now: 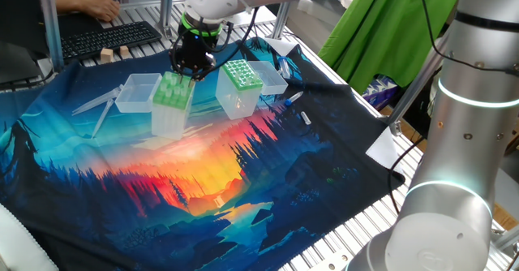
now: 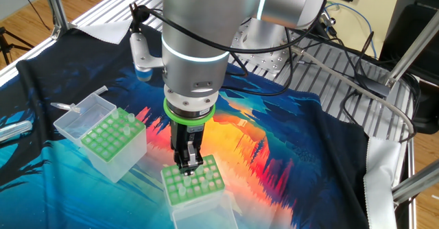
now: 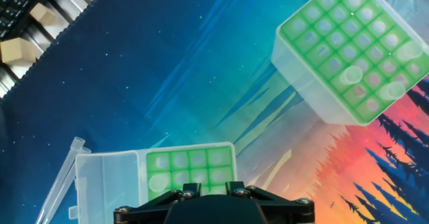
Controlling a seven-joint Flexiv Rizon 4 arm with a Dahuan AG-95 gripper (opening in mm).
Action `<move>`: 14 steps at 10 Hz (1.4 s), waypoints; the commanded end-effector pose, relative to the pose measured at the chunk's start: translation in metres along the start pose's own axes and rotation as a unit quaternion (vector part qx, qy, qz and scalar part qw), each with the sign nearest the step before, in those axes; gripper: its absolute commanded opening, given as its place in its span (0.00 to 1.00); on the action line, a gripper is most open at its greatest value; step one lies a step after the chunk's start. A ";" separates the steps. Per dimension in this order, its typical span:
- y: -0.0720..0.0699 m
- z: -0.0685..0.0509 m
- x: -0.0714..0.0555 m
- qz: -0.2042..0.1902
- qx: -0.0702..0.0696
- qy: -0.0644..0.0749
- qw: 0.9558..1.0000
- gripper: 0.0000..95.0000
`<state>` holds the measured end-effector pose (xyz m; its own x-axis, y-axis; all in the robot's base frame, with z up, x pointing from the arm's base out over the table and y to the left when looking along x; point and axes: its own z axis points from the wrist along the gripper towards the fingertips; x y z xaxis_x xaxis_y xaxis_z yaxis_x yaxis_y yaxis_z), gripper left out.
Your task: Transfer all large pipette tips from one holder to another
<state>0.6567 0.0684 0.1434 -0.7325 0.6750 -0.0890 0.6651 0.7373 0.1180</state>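
Gripper (image 2: 189, 164) points down, fingertips just over the plain light-green holder (image 2: 199, 183); can't tell jaw gap or whether anything is held. A few large pipette tips (image 3: 349, 76) stand in the dotted-grid holder (image 2: 113, 138) nearby, two loose tips (image 3: 62, 180) on the cloth beside the open lid (image 3: 107, 178)

Silver-grey arm (image 2: 195, 37) w/ glowing white rings, green wrist band, black claw (image 2: 188, 162), black cables.

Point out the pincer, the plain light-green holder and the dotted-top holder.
pincer (image 2: 188, 163): the other fixed view, midway between its fingertips.
light-green holder (image 1: 170, 92): one fixed view, on its top plate.
dotted-top holder (image 1: 242, 73): one fixed view, on its top plate.
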 end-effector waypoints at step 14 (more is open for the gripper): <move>-0.001 0.001 0.000 -0.001 0.011 -0.001 1.000 0.20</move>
<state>0.6563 0.0671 0.1430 -0.7335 0.6735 -0.0914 0.6668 0.7391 0.0952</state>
